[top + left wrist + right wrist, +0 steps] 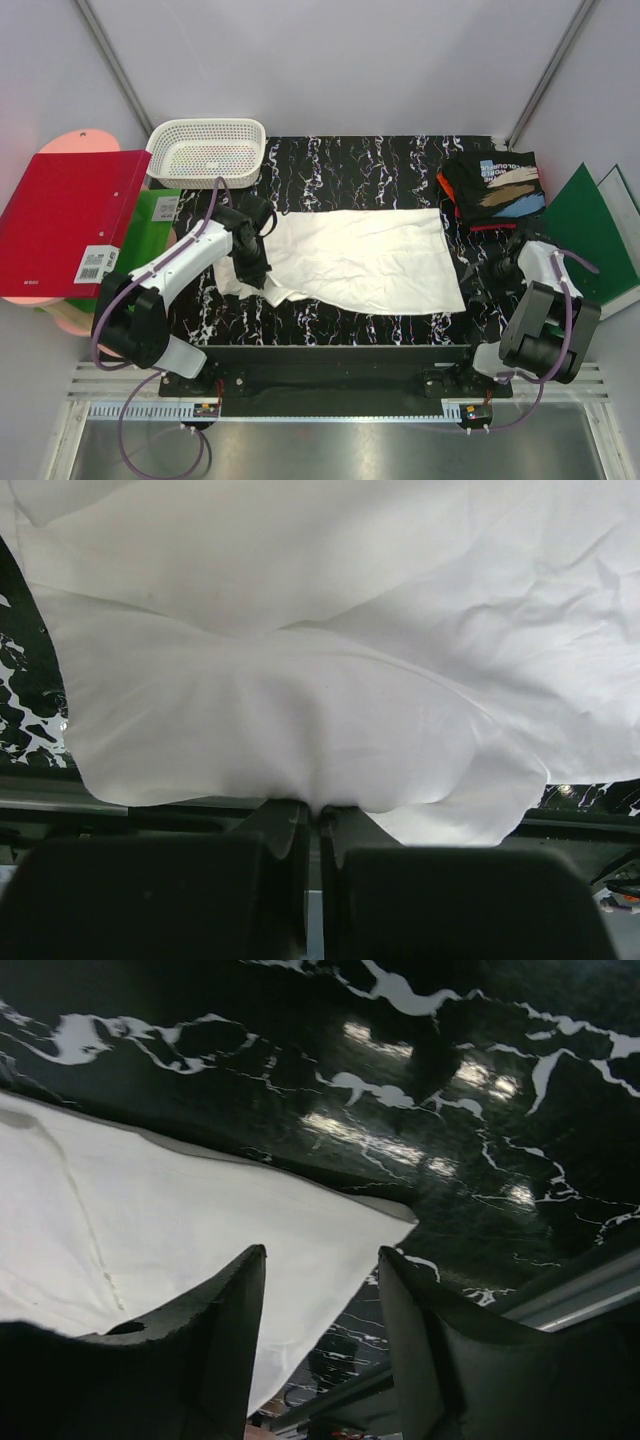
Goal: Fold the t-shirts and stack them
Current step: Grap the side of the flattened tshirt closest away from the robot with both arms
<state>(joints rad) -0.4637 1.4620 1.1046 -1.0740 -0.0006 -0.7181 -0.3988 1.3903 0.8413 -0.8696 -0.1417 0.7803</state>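
Left gripper (pixel 254 268) (pixel 312 815) was pinched fully closed on a fold of the white t-shirt (pixel 370 255) (pixel 300 680) (pixel 150 1230), right at the shirt's near-left edge. In the left wrist view the cloth bulged up just ahead of the two fingers, and there was basically no gap between them.

Right gripper (pixel 480 288) (pixel 322 1260) was the opposite: fingers spread apart with nothing between them. It sat over the shirt's near-right corner, and I couldn't tell if it actually touched the cloth.

The white shirt lay spread across the middle of the black marbled table (pixel 350 160). It was mostly flat but rumpled on the left, and its near hem ran close to the table's front edge. The black t-shirt (pixel 497 185) sat folded at the far right, with red-orange cloth (pixel 447 190) peeking out under it, clear of the white one.

For room, there was a bare strip of table behind the white shirt, between the white basket (pixel 207 150) and the black shirt, plus a narrow bare band along the right edge. The red binder (pixel 65 225) and green binder (pixel 150 230) crowded the left side.
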